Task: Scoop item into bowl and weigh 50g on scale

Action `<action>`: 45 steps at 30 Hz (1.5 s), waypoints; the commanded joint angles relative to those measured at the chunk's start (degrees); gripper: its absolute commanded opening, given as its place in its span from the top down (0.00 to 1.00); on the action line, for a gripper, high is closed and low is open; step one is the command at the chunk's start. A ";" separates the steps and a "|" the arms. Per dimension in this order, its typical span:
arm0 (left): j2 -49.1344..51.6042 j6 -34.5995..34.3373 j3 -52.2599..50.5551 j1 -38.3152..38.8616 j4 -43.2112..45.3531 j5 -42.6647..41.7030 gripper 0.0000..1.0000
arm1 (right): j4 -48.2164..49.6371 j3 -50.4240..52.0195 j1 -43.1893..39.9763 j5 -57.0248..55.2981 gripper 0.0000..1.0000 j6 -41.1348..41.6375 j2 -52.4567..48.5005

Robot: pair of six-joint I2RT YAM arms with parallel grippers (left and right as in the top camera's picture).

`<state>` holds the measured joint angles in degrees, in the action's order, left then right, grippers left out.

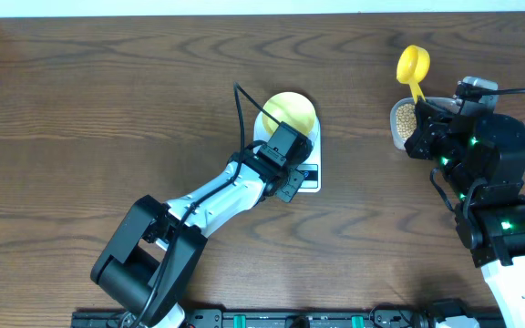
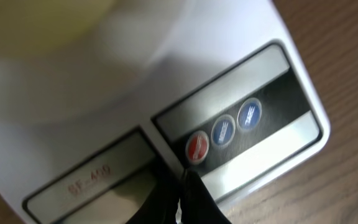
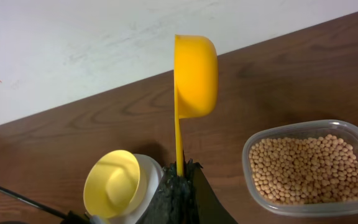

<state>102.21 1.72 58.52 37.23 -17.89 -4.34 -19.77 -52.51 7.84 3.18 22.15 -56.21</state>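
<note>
The pale yellow bowl (image 1: pixel 290 111) stands empty on the white scale (image 1: pixel 312 182). My left gripper (image 1: pixel 297 169) is shut, nothing in it. In the left wrist view its tips (image 2: pixel 185 179) rest at the scale's (image 2: pixel 247 50) panel, just below the red button (image 2: pixel 196 147). My right gripper (image 1: pixel 420 107) is shut on the handle of a bright yellow scoop (image 1: pixel 413 66), held on its side and empty above the table. The beans (image 3: pixel 306 168) fill a clear tub (image 3: pixel 353 130) partly under my right gripper (image 3: pixel 179 173); the scoop (image 3: pixel 194 74) rises above it, the bowl (image 3: pixel 112 183) sits left.
The tub of beans (image 1: pixel 405 123) stands at the right of the table, partly under my right arm. A black cable (image 1: pixel 239 109) loops over the wood left of the bowl. Two blue buttons (image 2: pixel 236 122) lie beside the red one.
</note>
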 commanded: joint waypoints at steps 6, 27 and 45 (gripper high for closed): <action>-1.73 -0.04 -0.52 -0.28 2.14 -2.95 0.93 | -0.02 -1.05 -0.13 -0.46 0.99 0.52 0.04; 0.79 -0.02 -0.55 -0.28 4.13 -2.56 0.93 | -0.02 -1.05 -0.13 -0.44 0.99 0.55 0.04; 2.89 -0.02 -0.57 -0.28 4.11 -2.49 0.93 | -0.04 -1.05 -0.13 -0.46 0.99 0.52 0.04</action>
<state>103.72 1.72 58.50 37.23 -13.50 -6.98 -19.77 -52.51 7.84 3.18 22.13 -56.21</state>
